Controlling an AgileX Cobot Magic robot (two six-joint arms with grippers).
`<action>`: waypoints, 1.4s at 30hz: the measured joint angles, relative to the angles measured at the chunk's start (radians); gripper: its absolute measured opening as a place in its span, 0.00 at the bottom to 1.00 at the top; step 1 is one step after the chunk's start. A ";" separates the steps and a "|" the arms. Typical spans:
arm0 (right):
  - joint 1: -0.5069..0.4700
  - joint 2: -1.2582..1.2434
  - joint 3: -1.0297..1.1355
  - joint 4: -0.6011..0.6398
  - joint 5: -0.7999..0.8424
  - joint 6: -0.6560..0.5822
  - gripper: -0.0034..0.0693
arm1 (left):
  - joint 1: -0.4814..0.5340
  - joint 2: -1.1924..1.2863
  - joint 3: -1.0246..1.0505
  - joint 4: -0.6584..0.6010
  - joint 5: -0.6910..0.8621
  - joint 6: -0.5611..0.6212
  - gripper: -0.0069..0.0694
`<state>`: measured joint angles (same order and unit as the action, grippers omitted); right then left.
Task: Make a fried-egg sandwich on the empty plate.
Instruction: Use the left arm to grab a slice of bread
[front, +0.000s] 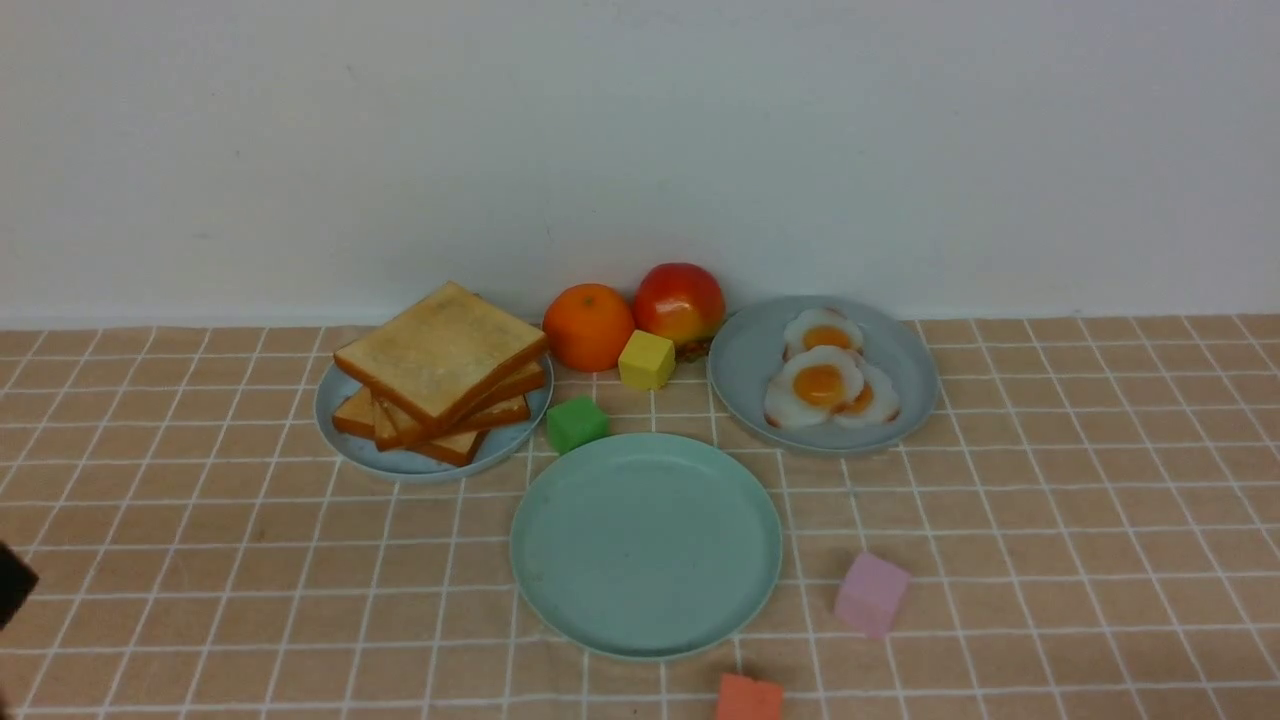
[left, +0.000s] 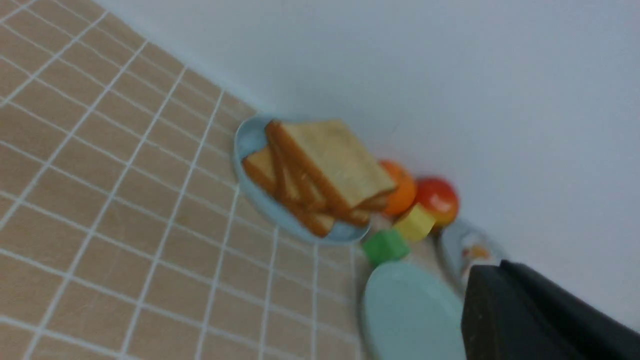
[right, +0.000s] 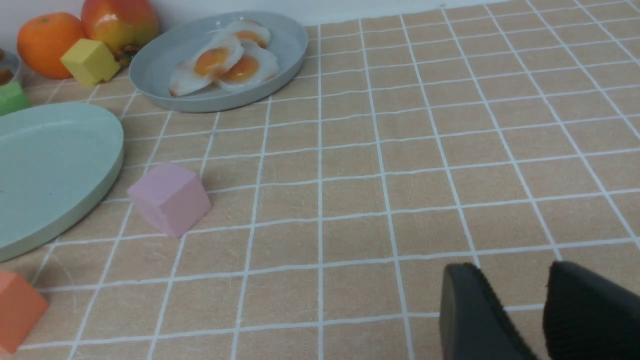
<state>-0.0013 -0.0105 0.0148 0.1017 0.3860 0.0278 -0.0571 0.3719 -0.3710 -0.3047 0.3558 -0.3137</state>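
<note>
The mint-green plate lies bare mid-counter, toward the near edge. Along the back edge, a toast stack fills a grey plate on the left and fried eggs lie on another grey plate on the right. An orange, a red fruit, a yellow block and a green block sit between them. A pink block and an orange-red block sit near the mint-green plate's near right rim. Open cloth runs to both side edges. Only the wrist views show fingers: the left end effector is closed on nothing, and the right end effector is narrowly parted over bare cloth.
</note>
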 joint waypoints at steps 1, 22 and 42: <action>0.000 0.000 0.000 0.002 -0.006 0.000 0.38 | -0.016 0.055 -0.049 0.001 0.061 0.049 0.07; 0.066 0.176 -0.411 0.473 0.205 -0.041 0.16 | -0.284 0.828 -0.547 0.090 0.295 0.377 0.07; 0.171 0.621 -0.928 0.319 0.713 -0.259 0.05 | -0.284 1.592 -1.192 0.486 0.339 0.406 0.54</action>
<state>0.1699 0.6102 -0.9132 0.4208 1.0989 -0.2314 -0.3409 1.9640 -1.5630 0.1814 0.6946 0.0920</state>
